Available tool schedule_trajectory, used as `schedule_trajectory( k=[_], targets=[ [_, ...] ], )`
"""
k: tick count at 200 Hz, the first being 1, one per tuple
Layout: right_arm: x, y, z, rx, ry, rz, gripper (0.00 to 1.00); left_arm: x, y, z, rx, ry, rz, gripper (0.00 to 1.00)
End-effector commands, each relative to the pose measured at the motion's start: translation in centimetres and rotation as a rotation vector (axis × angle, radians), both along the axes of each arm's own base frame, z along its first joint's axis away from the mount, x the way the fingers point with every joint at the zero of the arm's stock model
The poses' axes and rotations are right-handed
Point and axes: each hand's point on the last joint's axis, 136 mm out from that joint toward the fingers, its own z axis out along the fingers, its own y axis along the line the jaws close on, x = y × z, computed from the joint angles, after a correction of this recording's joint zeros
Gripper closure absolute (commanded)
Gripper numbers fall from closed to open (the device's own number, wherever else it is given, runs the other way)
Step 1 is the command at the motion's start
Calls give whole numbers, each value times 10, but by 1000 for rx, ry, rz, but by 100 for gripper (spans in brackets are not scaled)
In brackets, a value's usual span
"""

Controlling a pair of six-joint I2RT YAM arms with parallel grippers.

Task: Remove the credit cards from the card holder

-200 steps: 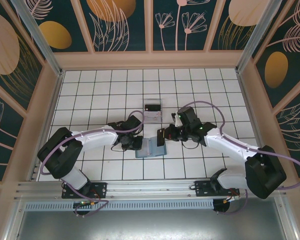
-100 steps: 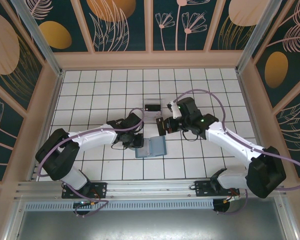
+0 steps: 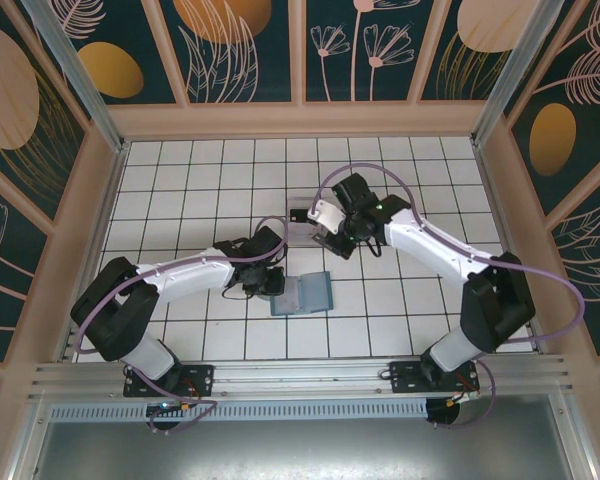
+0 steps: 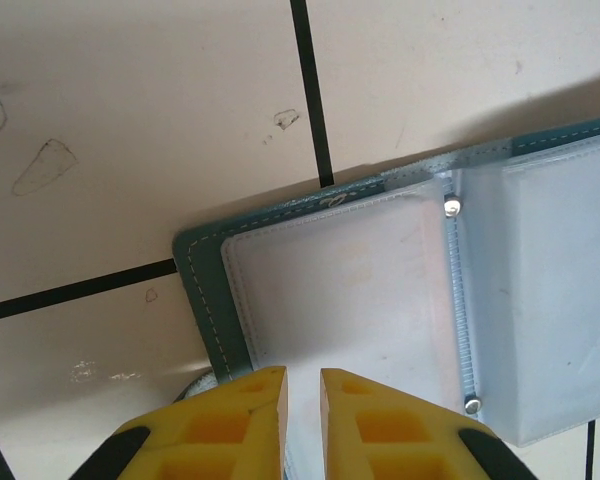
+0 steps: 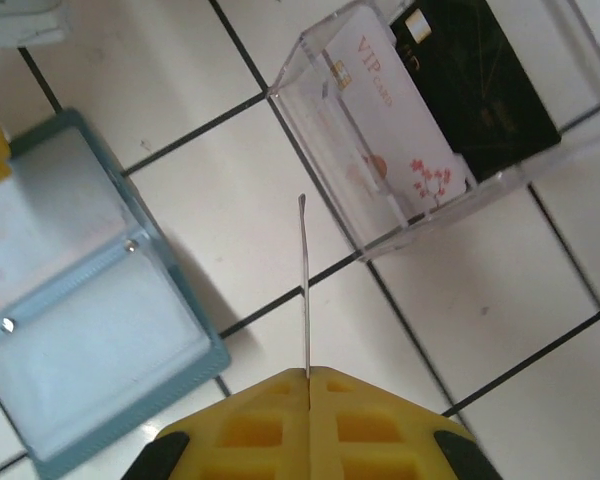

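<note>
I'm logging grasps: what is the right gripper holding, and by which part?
A credit card, seen edge-on. The right gripper pinches its near end between shut fingers, and the rest of the card sticks out ahead.

White arm links (image 3: 190,272), black joints (image 3: 120,300), purple cables (image 3: 366,168); yellow tool fingers (image 4: 230,425), honeycomb recesses.

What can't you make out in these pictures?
- The held card: edge-on in the right wrist view, so its face is unseen.
- The wallet: sleeves frosted, cut off by the left wrist view's right edge; contents unclear.
- The box: in the top view, contents too small, partly under the right arm.
</note>
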Motion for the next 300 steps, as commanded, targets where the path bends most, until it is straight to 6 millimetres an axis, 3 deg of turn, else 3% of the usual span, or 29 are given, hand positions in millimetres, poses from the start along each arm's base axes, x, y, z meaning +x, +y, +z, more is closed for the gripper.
schedule_trajectory(
  k=[1, 63, 148, 300],
  targets=[
    [4, -12, -5, -167, -23, 156, 100, 3, 7, 5, 14, -18, 24, 83],
    [42, 5, 1, -268, -41, 270, 100, -7, 14, 3, -26, -14, 81, 83],
    [85, 44, 11, -269, -29, 357, 100, -15, 22, 2, -50, -14, 127, 83],
    [84, 65, -29, -260, 90, 409, 100, -18, 28, 1, -40, -11, 141, 83]
  ],
)
